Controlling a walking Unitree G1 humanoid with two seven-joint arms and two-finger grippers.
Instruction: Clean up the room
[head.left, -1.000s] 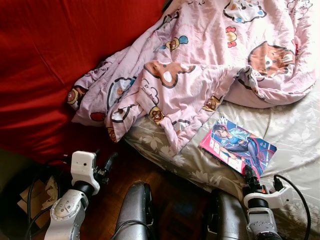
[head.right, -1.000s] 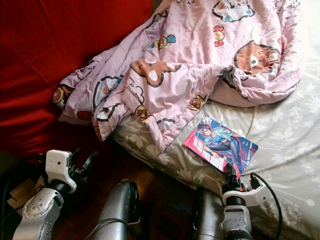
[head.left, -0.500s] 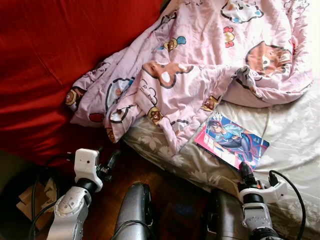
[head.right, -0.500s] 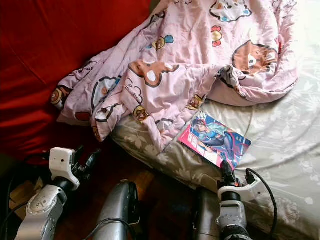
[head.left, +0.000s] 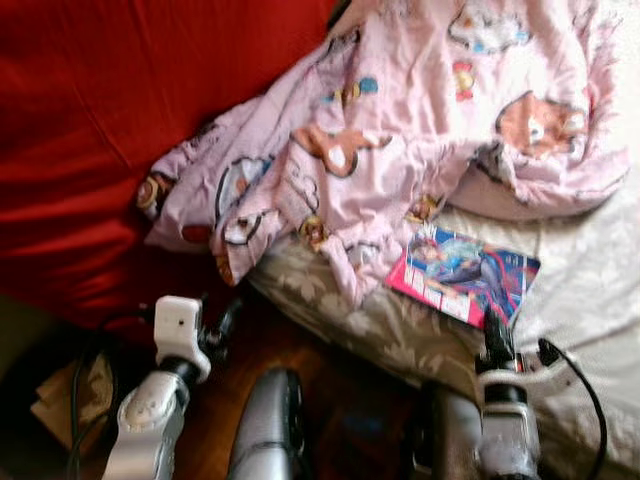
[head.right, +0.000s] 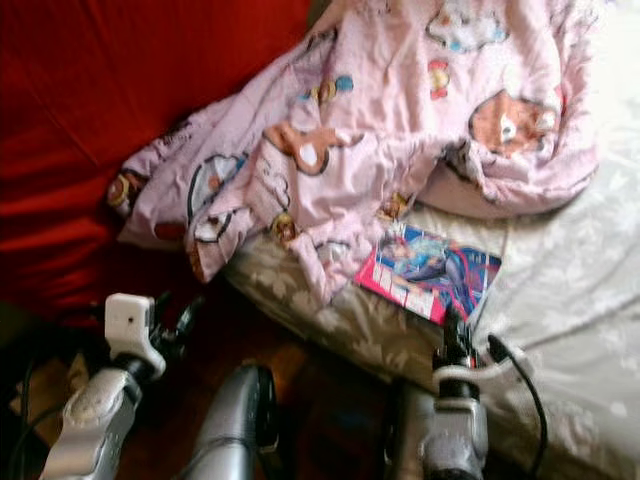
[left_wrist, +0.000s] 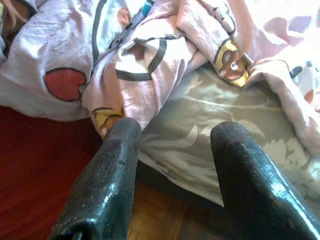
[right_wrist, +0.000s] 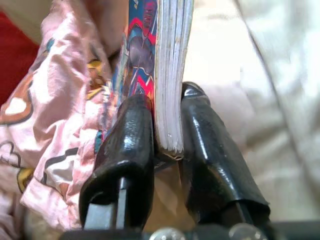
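My right gripper has the near edge of the comic book pinched between its two black fingers; from my wrist I see the stack of page edges running straight away from me along the fingers, with the colourful cover facing the finger on one side. The book is held up over the pale flowered sheet of the bed, right at the mattress edge, directly ahead of my right arm and just beside the hanging corner of the pink cartoon-bear blanket. Its long side runs roughly across my front, so my grip sits on the long edge nearest me, and I am holding the book up by that edge. My left gripper is down by the bed's side with its fingers spread apart around nothing, pointing at the sheet and the blanket's draped fold, well away from the book, so the right arm is plainly the one for this job. The cover shows a drawn figure in blue and a pink band with lettering, but it is too blurred to read.
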